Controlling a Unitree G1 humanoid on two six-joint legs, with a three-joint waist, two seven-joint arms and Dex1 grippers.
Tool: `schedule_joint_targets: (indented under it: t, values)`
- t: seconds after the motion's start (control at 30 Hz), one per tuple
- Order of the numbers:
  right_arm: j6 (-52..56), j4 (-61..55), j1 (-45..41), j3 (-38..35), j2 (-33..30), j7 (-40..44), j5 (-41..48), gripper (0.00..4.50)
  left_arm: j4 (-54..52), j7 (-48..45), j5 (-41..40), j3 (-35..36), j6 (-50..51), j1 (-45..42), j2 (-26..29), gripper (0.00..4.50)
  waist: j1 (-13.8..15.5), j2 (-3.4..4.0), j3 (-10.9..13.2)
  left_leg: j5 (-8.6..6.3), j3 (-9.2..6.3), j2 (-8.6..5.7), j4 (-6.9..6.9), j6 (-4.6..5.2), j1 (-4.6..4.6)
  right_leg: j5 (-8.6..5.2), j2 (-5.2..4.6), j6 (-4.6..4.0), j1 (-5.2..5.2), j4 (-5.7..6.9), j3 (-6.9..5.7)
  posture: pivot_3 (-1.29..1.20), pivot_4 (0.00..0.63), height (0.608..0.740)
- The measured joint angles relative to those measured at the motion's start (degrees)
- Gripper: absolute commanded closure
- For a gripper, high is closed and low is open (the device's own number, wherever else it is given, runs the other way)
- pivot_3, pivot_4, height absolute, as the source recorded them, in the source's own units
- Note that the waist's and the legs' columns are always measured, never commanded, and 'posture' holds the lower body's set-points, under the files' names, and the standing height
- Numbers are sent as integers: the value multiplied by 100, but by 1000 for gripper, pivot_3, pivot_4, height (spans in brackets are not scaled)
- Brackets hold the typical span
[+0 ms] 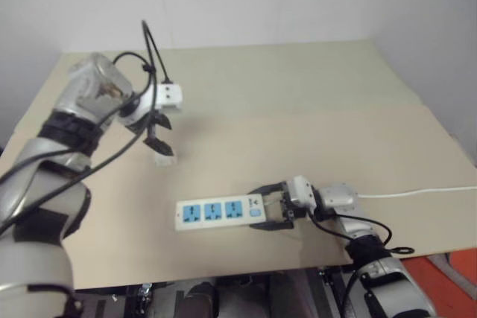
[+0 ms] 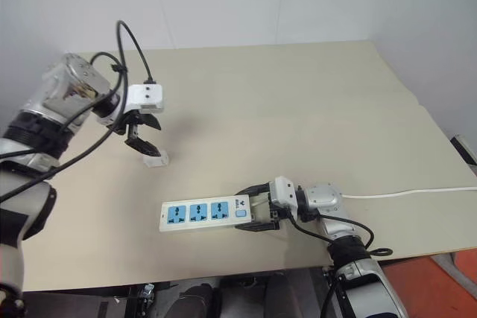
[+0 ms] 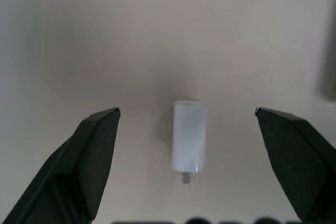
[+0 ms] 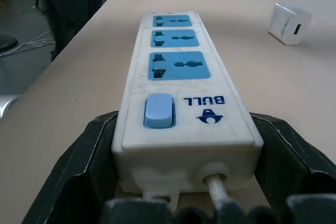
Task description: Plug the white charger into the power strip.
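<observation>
The white charger lies flat on the tan table, to the left of and beyond the power strip. My left gripper hangs pointing down well above the charger, its fingers open wide on either side of it and apart from it. The power strip is a white bar with three blue sockets and a blue switch, lying near the table's front edge. My right gripper reaches in level from the right and is shut on the strip's switch end, one finger against each long side.
The strip's thin white cord runs off over the table to the right. The table is a broad tan board; its front edge runs just below the strip. A black cable loops above my left wrist.
</observation>
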Motion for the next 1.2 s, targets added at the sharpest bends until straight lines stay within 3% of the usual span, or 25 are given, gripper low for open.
schedule_joint_targets:
  t: [0.3,0.97,1.2]
  values:
    - [49,-217,153,10,-16,-268,-25,1084,1781,-4,766,-112,-1266,-466,-947,0,-2,-2,-1,-8,10,25,6,13,-6,17,24,0,0,2,0,0,150,740]
    - [581,-902,431,107,-218,-703,-56,1084,2376,215,1502,51,-1587,-471,-1329,0,6,-3,0,-10,13,27,9,17,-11,17,26,0,-5,4,0,0,150,740]
    - [787,-1073,470,146,-285,-777,-57,1084,2393,234,1633,50,-1644,-344,-1370,2167,10,-3,0,-10,13,26,9,16,-12,17,26,0,-5,4,0,0,150,740]
